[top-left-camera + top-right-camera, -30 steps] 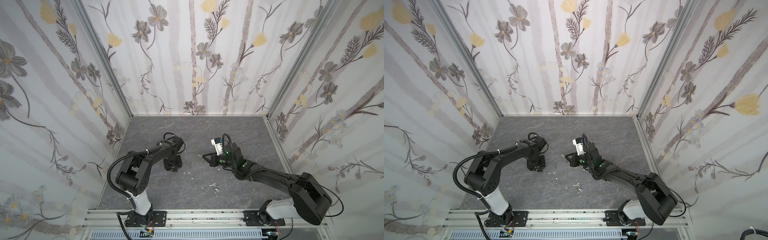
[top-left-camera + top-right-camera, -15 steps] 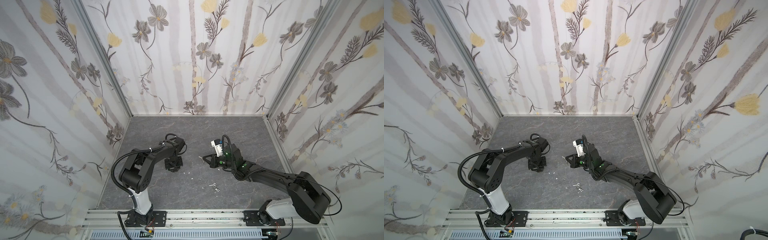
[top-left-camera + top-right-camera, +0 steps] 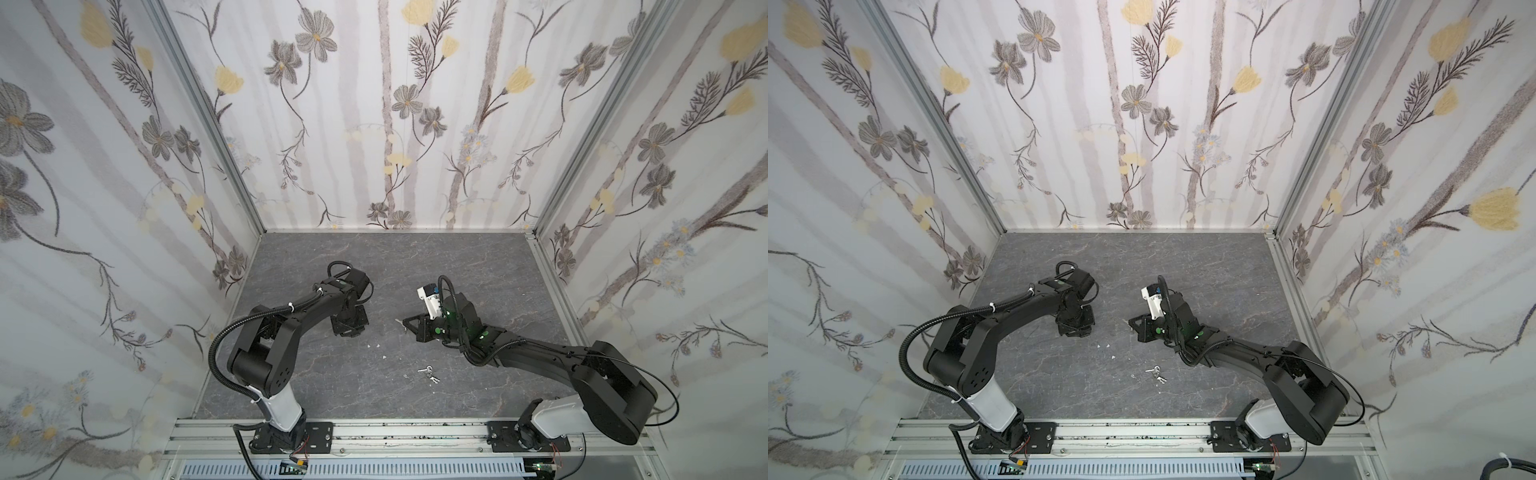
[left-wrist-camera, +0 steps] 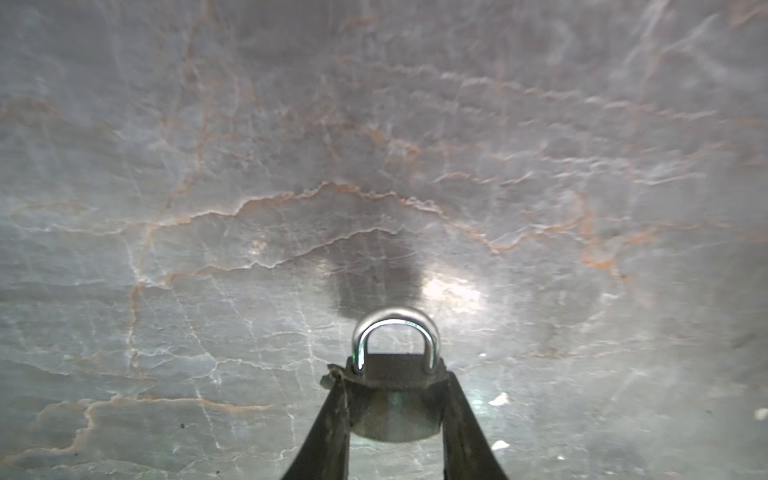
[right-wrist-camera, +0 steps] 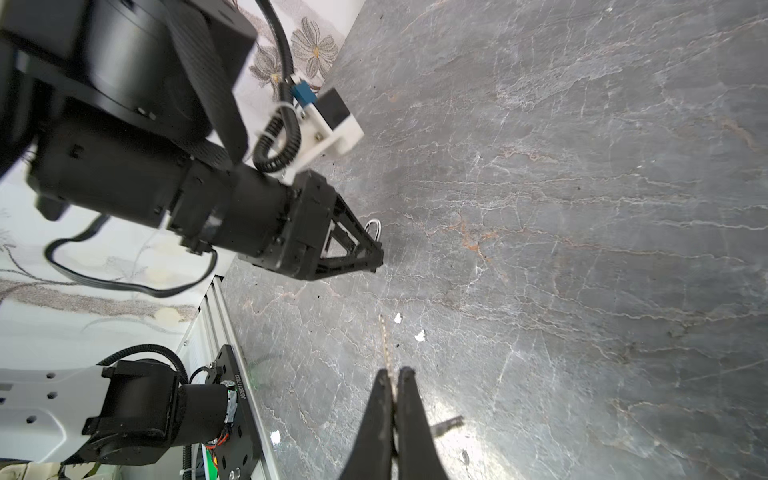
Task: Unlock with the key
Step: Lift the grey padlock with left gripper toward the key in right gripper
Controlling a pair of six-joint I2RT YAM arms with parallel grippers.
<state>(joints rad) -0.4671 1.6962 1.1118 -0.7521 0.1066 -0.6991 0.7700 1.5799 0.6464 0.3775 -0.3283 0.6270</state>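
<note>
Sticker [image 5: 242, 388] on arm-base motor: print too small to read. Left gripper [image 4: 392, 374] fingers clamped either side of padlock [image 4: 395, 409] body; long axis crosswise to fingers, shackle [image 4: 395, 328] sticking out on wrist-camera side. Right gripper [image 5: 395, 373] fingers pinched together on key [image 5: 385, 340], blade straight out ahead; in a top view blade [image 3: 399, 321] aims at 9 o'clock, toward left gripper. Padlock hidden under gripper in both top views; only wrist views show it. Spare keys [image 3: 428, 372] on table at 5 o'clock of right gripper.
</note>
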